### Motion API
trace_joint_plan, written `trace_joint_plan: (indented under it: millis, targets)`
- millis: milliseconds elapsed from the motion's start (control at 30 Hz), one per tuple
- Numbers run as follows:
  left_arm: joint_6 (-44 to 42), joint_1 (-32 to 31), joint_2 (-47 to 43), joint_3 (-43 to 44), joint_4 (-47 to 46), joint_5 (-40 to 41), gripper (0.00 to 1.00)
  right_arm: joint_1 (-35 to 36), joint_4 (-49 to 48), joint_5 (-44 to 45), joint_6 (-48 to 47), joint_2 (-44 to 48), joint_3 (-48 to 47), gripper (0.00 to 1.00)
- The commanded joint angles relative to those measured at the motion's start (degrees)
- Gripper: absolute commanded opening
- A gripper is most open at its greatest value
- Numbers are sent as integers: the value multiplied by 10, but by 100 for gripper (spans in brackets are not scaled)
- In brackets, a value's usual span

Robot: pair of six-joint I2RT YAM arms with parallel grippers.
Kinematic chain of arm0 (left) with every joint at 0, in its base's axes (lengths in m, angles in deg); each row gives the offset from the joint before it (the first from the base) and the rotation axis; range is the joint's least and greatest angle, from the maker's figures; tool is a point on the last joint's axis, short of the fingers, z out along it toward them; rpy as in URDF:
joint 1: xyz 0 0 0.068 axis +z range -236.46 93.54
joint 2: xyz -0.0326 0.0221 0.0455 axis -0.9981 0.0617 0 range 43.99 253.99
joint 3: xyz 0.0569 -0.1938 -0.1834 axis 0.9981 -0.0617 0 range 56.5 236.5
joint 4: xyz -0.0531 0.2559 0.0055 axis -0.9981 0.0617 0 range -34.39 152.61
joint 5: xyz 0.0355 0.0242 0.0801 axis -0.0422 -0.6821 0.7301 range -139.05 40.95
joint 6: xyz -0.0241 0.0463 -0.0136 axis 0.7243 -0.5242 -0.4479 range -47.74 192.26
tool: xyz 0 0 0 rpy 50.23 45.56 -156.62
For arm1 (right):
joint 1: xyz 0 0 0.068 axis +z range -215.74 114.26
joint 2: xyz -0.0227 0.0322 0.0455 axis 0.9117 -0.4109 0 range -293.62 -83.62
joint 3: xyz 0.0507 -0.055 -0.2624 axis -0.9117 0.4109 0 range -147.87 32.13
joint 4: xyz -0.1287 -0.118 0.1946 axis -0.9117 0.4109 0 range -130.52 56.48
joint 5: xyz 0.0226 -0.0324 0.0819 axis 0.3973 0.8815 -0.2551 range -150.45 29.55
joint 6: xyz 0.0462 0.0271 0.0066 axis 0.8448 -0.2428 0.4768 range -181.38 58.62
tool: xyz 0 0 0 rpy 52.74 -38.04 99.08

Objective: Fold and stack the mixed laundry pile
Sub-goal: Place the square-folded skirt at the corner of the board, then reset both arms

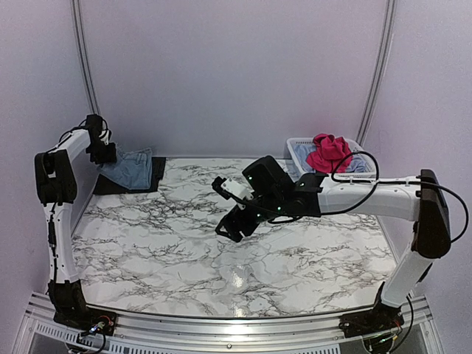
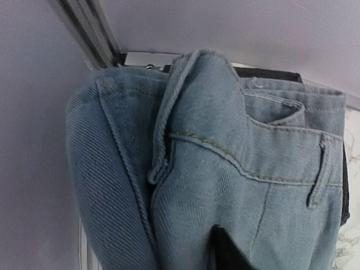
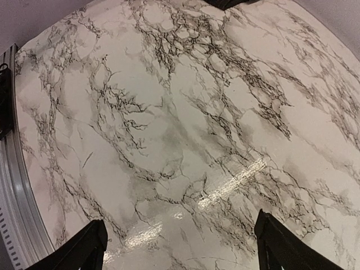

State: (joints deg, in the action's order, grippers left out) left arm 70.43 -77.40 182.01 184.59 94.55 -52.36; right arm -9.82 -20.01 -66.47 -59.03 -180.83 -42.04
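Note:
Part of the mixed laundry pile lies at the table's back left: a folded light blue denim piece (image 1: 134, 168) on top of a flat black garment (image 1: 127, 186). My left gripper (image 1: 100, 153) is over the denim's left end. In the left wrist view the denim (image 2: 225, 157) fills the middle of the frame and covers all but one dark fingertip (image 2: 228, 254), so the jaws' state does not show. A bright pink-red garment (image 1: 328, 152) and a blue piece (image 1: 358, 164) sit in the basket. My right gripper (image 1: 224, 206) hangs open over the table's middle, with only bare marble between its fingers (image 3: 93, 243).
The white lattice basket (image 1: 295, 150) stands at the back right corner. The right arm stretches across the right half of the marble table (image 1: 162, 243). Walls close in behind and on both sides, and a metal rail (image 1: 221, 324) runs along the near edge.

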Motion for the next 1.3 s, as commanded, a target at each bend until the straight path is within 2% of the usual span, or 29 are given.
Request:
trace_joint_plan:
  millis: [0,67,100,200,267,433,533,600,733,933,1133,1267]
  targets:
    - [13,3,16,19,-22,75,63,-10,32,2,-14,-6,-39,87]
    - [14,1,4,18,-21,92,92,-19,33,2,-9,-3,-42,88]
    - [14,2,-4,17,-22,104,98,-25,32,0,-5,-1,-42,88]
    - [32,2,-38,12,-21,139,99,-48,24,0,3,9,-40,89]
    - [38,1,-67,6,-23,133,99,-62,19,1,6,18,-39,89]
    - [98,-3,-174,-50,-59,62,99,-102,8,25,10,51,-39,94]
    - [124,-9,-237,-81,-66,-20,99,-131,-4,55,22,84,-34,98]
    - [123,-24,-280,-108,-65,-27,99,-149,-7,95,25,108,-35,98]
    - [91,-84,-374,-171,-61,22,99,-197,0,142,34,166,-40,99]
    - [109,-183,-464,-271,-35,14,99,-272,58,90,78,236,-14,99]
    - [168,-277,-537,-433,-31,29,99,-283,125,82,150,267,106,99]
    - [227,-350,-573,-564,-66,44,99,-282,91,37,196,323,235,99]
